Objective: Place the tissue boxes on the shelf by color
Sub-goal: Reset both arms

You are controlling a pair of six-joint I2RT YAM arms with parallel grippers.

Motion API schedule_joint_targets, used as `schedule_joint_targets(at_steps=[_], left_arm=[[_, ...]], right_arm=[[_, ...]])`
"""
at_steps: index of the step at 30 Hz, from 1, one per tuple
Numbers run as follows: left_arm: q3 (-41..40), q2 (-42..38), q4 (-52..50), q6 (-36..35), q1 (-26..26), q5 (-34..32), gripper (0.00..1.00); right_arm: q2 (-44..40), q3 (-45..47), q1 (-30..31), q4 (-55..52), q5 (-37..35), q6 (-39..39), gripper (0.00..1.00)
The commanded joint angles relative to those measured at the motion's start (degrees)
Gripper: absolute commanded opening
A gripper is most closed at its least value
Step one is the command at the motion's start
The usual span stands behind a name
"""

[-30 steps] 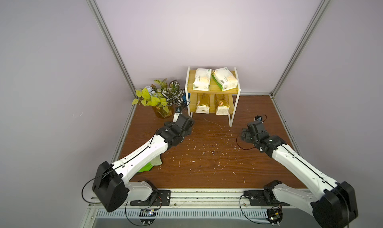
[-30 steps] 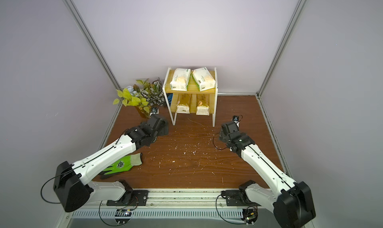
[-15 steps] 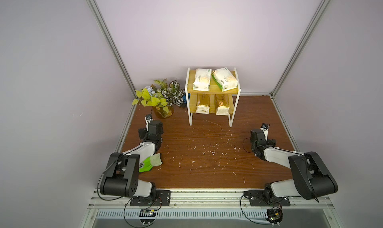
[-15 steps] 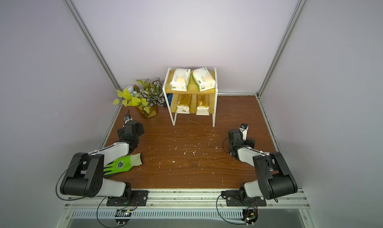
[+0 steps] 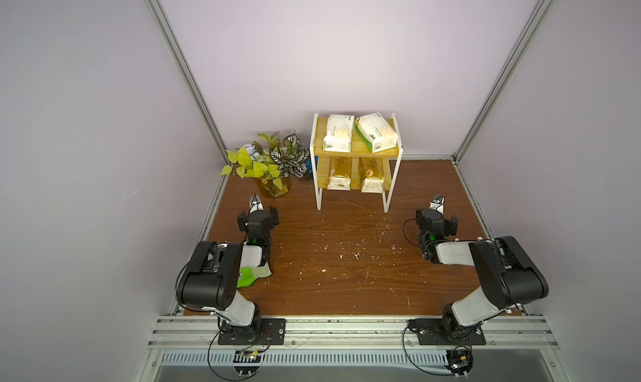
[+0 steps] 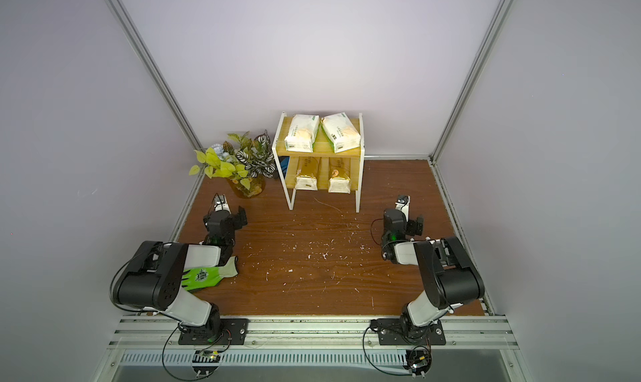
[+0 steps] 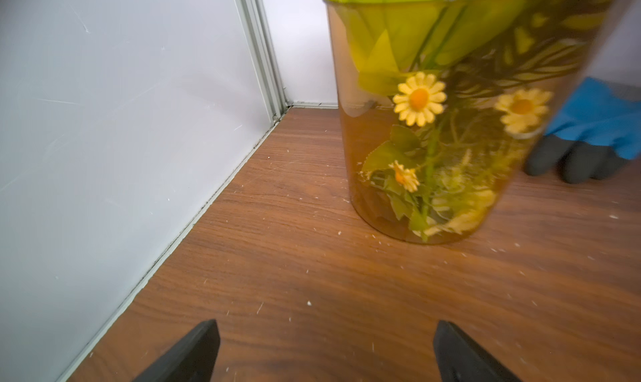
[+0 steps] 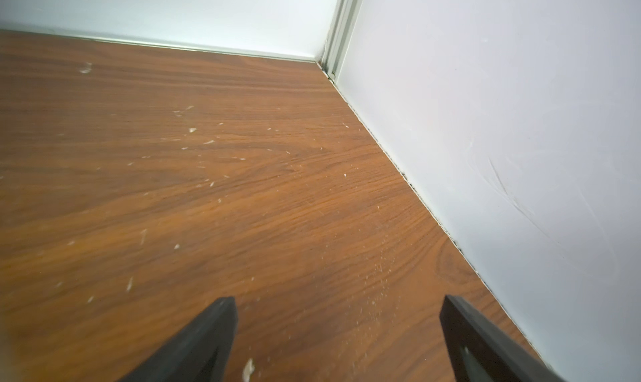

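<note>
- The desk (image 5: 347, 276) is dark brown wood grain, strewn with white specks in front of the shelf.
- The shelf (image 5: 357, 149) stands at the desk's far edge against the back wall: two light yellow boards in a thin white frame. All four packs lie on it, sorted by colour.
- A see-through amber vase (image 7: 433, 137) stands just left of the shelf. It holds yellow-green leaves, striped dark leaves and small yellow daisies.
- Two white packs fill the shelf's top board. The left one (image 5: 338, 134) lies straight, front to back, with a peach print mid-face and a green far end. The right one (image 5: 377, 136) lies askew, green along its left edge, its near corner at the board's front edge. Their far ends come close; contact cannot be told.
- Two shiny gold packs lie side by side on the shelf's lower board, apart, ends facing forward: left (image 5: 340, 174) and right (image 5: 372, 175). A round orange sticker shows on the right one.
- A green glove (image 6: 204, 276) lies flat well in front of the shelf, to its left, partly under the left arm.
- A blue glove (image 7: 596, 120) with dark fingertips lies between vase and shelf.
- The left hand (image 7: 324, 328) sits low, in front of the shelf and to its left, facing the vase, spread wide, holding nothing.
- The right hand (image 8: 338, 304) sits low, in front of the shelf and to its right, spread wide, holding nothing.
</note>
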State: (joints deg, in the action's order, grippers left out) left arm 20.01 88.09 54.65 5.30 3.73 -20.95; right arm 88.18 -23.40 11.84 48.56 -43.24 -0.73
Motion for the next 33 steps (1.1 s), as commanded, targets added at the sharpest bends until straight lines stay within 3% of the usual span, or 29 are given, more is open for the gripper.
schedule_joint_targets(at_steps=[1,3,5,8,13,23,30,33], left_arm=[[-3.6,-1.4,10.7,-1.9,-0.7,4.0,1.00],[-6.5,-1.0,15.9,-2.6,-0.7,6.4,0.99],[-10.9,1.9,27.3,-3.9,-0.7,7.8,0.99],[-8.5,0.0,19.9,-1.4,-1.1,4.7,1.00],[-9.4,1.2,23.4,-1.9,-1.1,4.4,1.00],[-9.7,1.3,24.6,-2.9,0.1,2.7,1.00],[-9.6,1.4,24.6,-2.9,0.1,2.7,1.00],[-9.6,1.4,24.6,-2.9,0.1,2.7,1.00]], right_arm=[[-4.8,4.5,-1.0,10.1,3.7,-1.6,0.99],[-5.6,5.4,-1.6,11.0,4.5,-1.3,0.99],[-6.3,6.4,-2.1,12.2,6.1,-2.1,0.99],[-6.4,9.7,-2.5,19.9,9.6,-6.7,0.99],[-4.1,3.6,-2.6,8.4,16.6,-8.1,0.99],[-7.5,4.5,-13.7,5.6,23.2,3.5,0.99],[-8.8,5.6,-13.4,6.4,25.5,2.5,0.99],[-10.0,6.6,-11.1,6.3,29.9,0.1,0.97]])
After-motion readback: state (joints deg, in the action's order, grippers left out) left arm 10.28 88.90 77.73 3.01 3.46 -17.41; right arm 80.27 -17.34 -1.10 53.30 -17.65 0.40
